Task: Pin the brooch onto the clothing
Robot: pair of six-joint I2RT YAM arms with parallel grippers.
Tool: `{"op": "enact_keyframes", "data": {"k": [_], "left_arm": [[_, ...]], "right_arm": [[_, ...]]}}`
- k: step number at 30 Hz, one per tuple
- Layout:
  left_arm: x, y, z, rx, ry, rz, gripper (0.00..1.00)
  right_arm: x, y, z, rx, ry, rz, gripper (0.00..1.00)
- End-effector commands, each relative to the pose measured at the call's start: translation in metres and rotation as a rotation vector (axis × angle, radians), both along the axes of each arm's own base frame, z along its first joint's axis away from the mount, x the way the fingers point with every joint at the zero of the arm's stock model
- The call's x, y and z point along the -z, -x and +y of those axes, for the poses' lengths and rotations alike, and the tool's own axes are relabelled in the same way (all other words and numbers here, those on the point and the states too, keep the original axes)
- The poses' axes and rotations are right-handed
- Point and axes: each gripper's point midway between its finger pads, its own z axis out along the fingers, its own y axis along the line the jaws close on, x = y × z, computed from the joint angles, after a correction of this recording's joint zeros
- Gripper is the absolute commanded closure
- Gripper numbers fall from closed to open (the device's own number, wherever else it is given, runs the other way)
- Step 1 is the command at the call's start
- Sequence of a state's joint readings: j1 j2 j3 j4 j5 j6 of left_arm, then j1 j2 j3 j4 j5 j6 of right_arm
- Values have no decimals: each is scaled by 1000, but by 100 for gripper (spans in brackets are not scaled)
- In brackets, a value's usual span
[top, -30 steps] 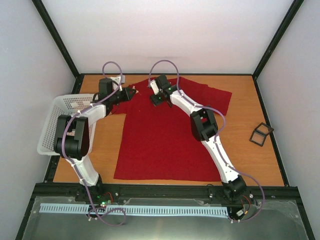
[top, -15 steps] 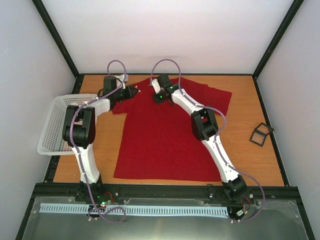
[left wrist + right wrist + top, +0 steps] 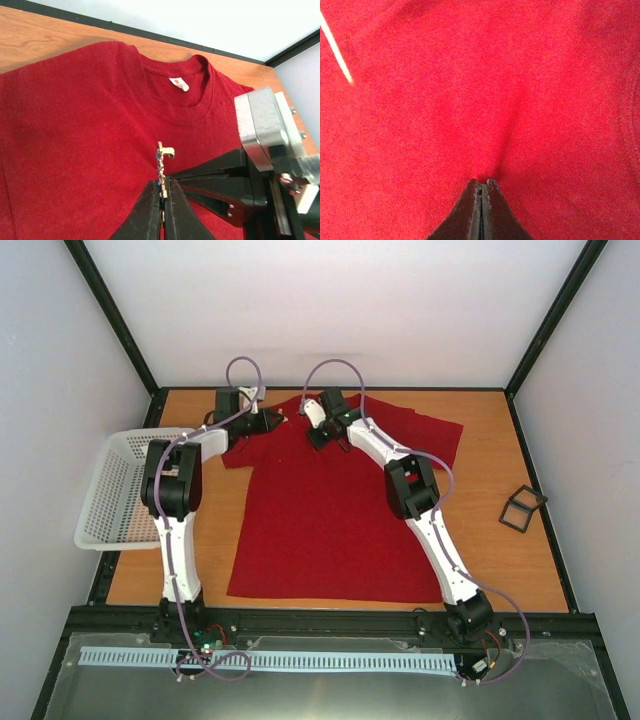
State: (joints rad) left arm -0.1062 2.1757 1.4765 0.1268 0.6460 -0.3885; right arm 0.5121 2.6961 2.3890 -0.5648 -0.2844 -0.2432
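The clothing, a red T-shirt point(image 3: 330, 510), lies flat on the table with its collar and white label point(image 3: 179, 84) at the far side. My left gripper point(image 3: 161, 184) is shut on the brooch point(image 3: 161, 162), a small gold and blue piece held upright on edge just above the chest fabric below the collar. My right gripper point(image 3: 481, 184) is shut on a small pinch of the shirt point(image 3: 470, 100), and a crease runs up from its tips. In the left wrist view the right gripper's black fingers point(image 3: 215, 172) reach in from the right, right beside the brooch. From above, both grippers point(image 3: 283, 420) point(image 3: 318, 435) meet near the collar.
A white mesh basket point(image 3: 112, 485) stands at the table's left edge, next to the left arm. A small black frame-like object point(image 3: 522, 508) lies near the right edge. A thin pale streak point(image 3: 336, 47) crosses the upper left of the right wrist view.
My right gripper has closed on the shirt fabric. The left arm has swung right, carrying the brooch toward the collar and the right gripper.
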Motion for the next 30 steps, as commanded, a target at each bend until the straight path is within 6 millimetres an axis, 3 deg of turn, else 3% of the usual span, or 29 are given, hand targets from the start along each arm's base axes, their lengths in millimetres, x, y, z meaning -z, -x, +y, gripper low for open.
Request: {"op": "enact_keyframes", "data": {"k": [1,6,14,30], "left_arm": [[-9,-16,1,33,-11,-56,99],[3,-26,-4,58,4,-27,99],[16,-40,-9,75,33,-10,99],[42,-39,-21,138,87,53,99]], "right_arm": [[-43,-1,2,-42,-80,-42,98],[-55,2,3,-77,-125,-55,97],[-52,5,5,-105,-155,-33,97],[-54,3,3,-119,-190,-30,97]]}}
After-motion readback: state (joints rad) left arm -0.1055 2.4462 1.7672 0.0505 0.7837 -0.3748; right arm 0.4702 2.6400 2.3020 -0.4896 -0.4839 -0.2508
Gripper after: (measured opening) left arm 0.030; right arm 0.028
